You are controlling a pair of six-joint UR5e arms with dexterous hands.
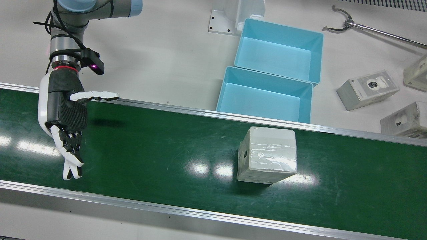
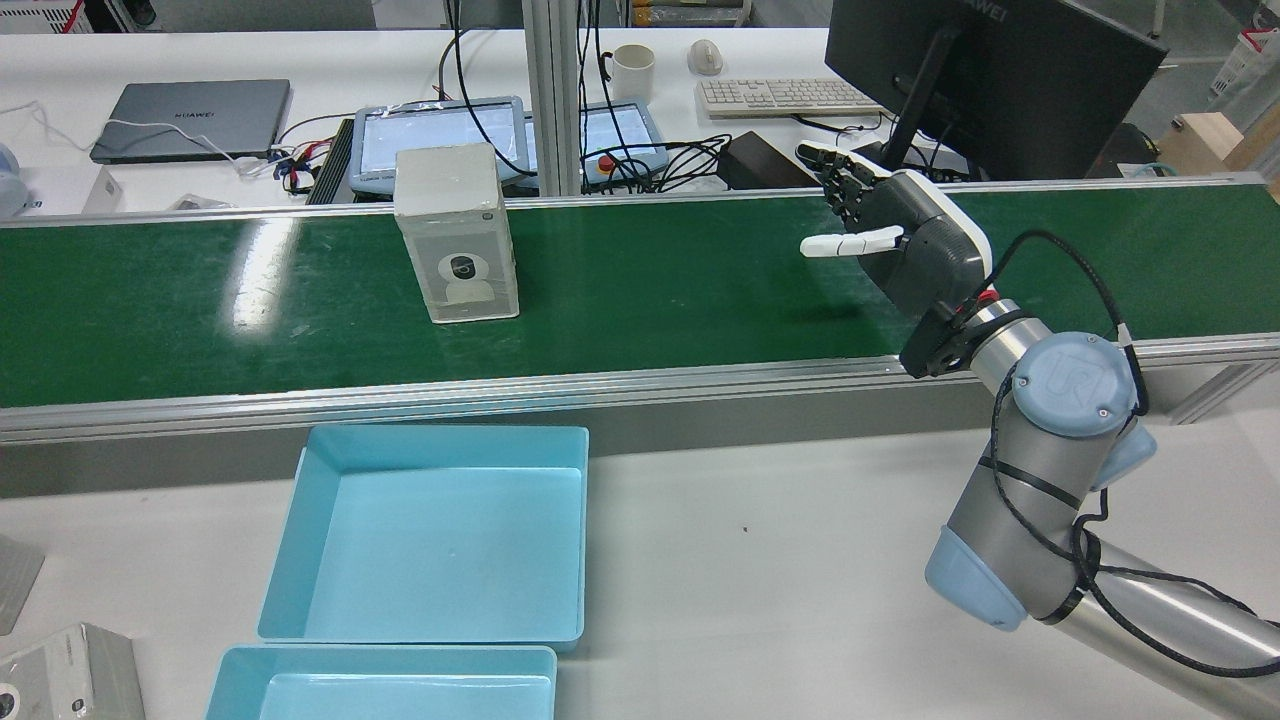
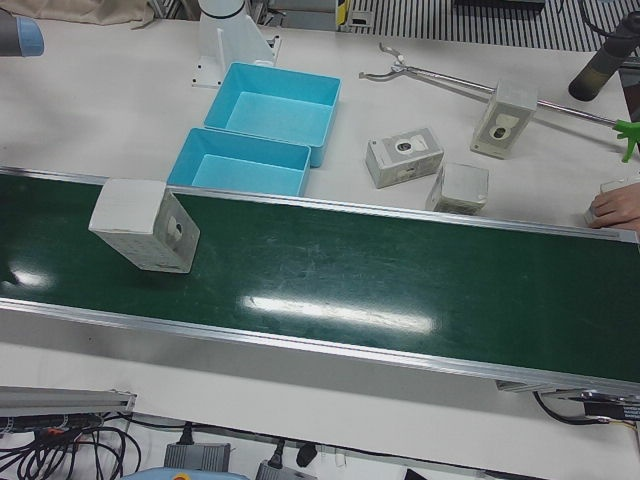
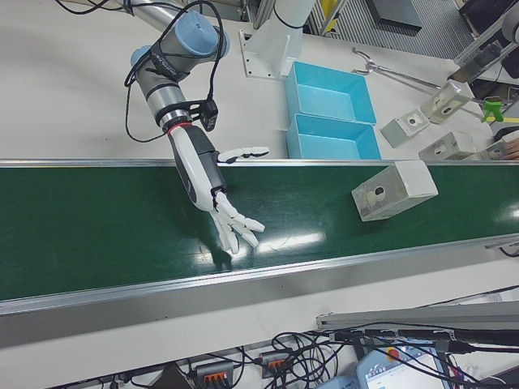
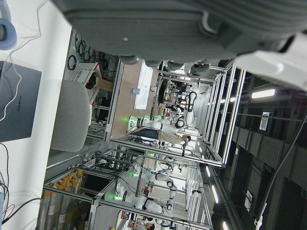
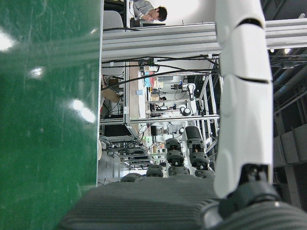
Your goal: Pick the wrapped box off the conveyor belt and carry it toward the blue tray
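Observation:
The wrapped box [image 1: 267,155], white under clear film, stands on the green conveyor belt [image 1: 166,150], just in front of the nearer of two blue trays [image 1: 265,100]. It also shows in the rear view [image 2: 455,235], the left-front view [image 3: 140,225] and the right-front view [image 4: 395,190]. My right hand [image 1: 66,116] hovers over the belt far to the box's side, open and empty, with its fingers spread; it also shows in the rear view [image 2: 900,235] and the right-front view [image 4: 207,182]. The palm of my left hand [image 5: 182,28] shows, with its thumb and parts of its fingers.
A second blue tray [image 1: 280,56] sits behind the first. Several other wrapped boxes [image 1: 367,89] and a grabber tool [image 1: 347,23] lie on the white table beyond the belt. A person's hand [image 3: 610,207] rests at the table's far edge.

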